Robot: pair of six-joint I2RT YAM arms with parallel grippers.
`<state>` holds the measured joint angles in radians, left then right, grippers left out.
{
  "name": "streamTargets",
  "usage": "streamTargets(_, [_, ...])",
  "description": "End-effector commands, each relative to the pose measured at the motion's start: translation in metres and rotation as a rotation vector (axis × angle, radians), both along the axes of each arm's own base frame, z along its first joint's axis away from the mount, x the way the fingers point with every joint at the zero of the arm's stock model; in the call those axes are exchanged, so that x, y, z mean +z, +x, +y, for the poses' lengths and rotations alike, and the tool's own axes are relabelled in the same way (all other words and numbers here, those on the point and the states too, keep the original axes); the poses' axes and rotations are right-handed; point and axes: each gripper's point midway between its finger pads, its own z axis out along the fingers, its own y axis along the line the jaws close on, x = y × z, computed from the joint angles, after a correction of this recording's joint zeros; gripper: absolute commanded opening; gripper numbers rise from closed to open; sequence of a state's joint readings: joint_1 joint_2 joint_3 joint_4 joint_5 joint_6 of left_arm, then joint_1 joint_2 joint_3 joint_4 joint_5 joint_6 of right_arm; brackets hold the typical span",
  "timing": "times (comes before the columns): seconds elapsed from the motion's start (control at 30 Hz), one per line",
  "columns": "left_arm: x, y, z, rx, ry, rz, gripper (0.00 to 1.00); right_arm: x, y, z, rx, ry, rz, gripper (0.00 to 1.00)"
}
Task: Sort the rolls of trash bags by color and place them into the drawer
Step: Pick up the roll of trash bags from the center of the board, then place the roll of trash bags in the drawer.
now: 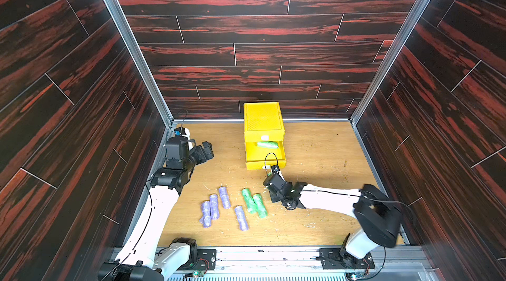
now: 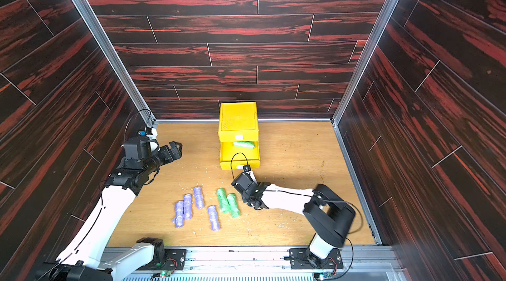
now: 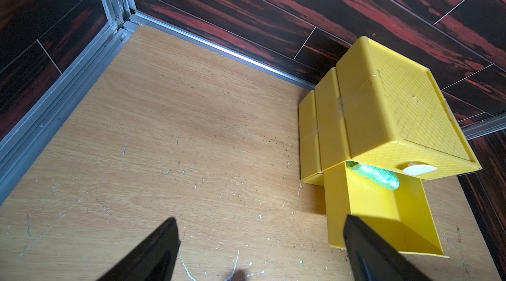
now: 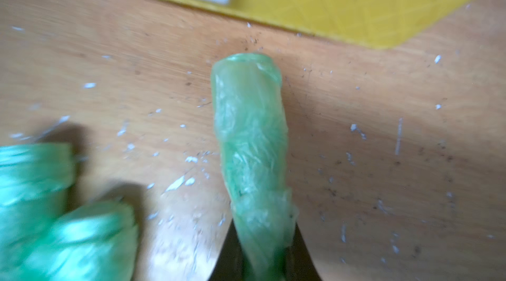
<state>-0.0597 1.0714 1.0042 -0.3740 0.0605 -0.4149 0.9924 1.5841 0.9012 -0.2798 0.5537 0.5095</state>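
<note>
Dark red-streaked wood-plank walls [image 1: 246,33] on three sides; aluminium corner rails [image 1: 132,47]; scuffed light plywood floor [image 1: 315,151].

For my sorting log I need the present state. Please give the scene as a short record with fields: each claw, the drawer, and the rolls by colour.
left claw: open, empty, above the table
right claw: shut on held green roll, close to the open drawer's front
cabinet: yellow, top drawer closed
open drawer: the one below the top, holds one stored green roll
green rolls on table: two, side by side
purple rolls on table: four
</note>
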Motion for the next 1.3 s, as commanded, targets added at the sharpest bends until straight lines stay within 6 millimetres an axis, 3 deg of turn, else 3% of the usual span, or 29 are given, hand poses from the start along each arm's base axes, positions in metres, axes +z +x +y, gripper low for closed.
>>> streamTargets(0.0, [0.015,-0.004,0.001,-0.003,-0.003,-0.03,0.97,0.037,-0.024,0.009,0.222,0.013,0.015,0.05])
streamTargets(0.13, [0.015,-0.004,0.001,-0.005,-0.004,-0.032,0.97,0.089,-0.057,0.037,0.504,0.093,0.023,0.06])
streamTargets(0.27, [0.016,-0.004,0.001,-0.004,-0.004,-0.035,0.97,0.138,-0.063,0.058,0.664,0.08,-0.095,0.02])
streamTargets(0.47, [0.017,-0.004,0.0,-0.006,-0.006,-0.037,0.98,0.193,-0.021,0.072,0.699,-0.128,-0.402,0.0])
streamTargets(0.57, [0.016,-0.004,0.0,-0.008,-0.006,-0.037,0.98,0.208,-0.002,0.076,0.75,-0.289,-0.53,0.0])
streamTargets(0.7, [0.017,-0.005,0.001,-0.004,-0.006,-0.04,0.98,0.213,0.031,0.068,0.783,-0.468,-0.57,0.0])
streamTargets(0.9, [0.018,-0.005,0.0,-0.006,-0.009,-0.042,0.98,0.215,0.074,0.046,0.826,-0.569,-0.605,0.0])
streamTargets(1.07, [0.019,-0.005,0.002,-0.003,-0.008,-0.046,0.98,0.197,0.101,0.034,0.864,-0.652,-0.577,0.0])
streamTargets(1.27, [0.02,-0.005,0.004,0.003,-0.007,-0.049,0.98,0.173,0.118,0.033,0.914,-0.702,-0.53,0.0])
